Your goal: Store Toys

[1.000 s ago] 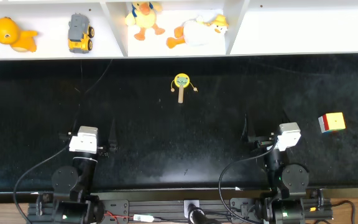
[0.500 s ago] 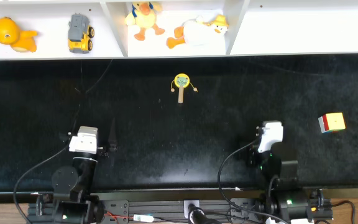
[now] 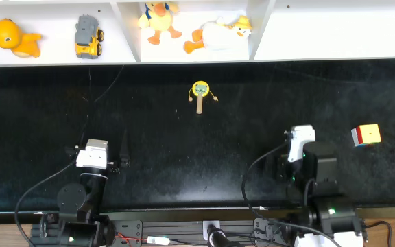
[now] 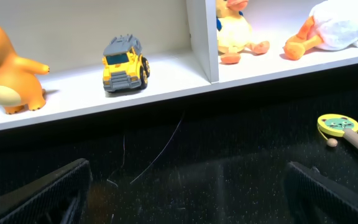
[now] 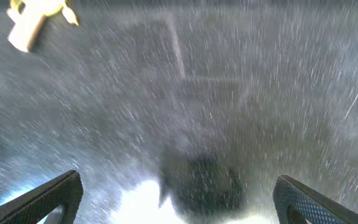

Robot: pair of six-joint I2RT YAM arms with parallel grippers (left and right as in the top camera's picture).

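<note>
The table has a glossy black top, and along its far edge we see a white shelf split into compartments. In the left compartment stand an orange dinosaur and, just beside it, a yellow truck with a grey top. The middle compartment holds a yellow plush duck sitting upright and a white plush duck lying on its side, the two close together. Two toys lie out on the table. A small rattle – a green and yellow disc on a wooden stick – lies near the middle, not far in front of the shelf, with its stick pointing back toward the arms. A cube with yellow, red and white faces lies well off to the right. We find the left tool well above the near left part of the table, facing the shelf with its fingers spread wide apart and nothing between them; the truck and the orange dinosaur are straight ahead of it. The right tool hangs over bare table between the rattle and the cube – nearer the cube – tipped down at the table top, its fingers likewise wide apart and holding nothing.
</note>
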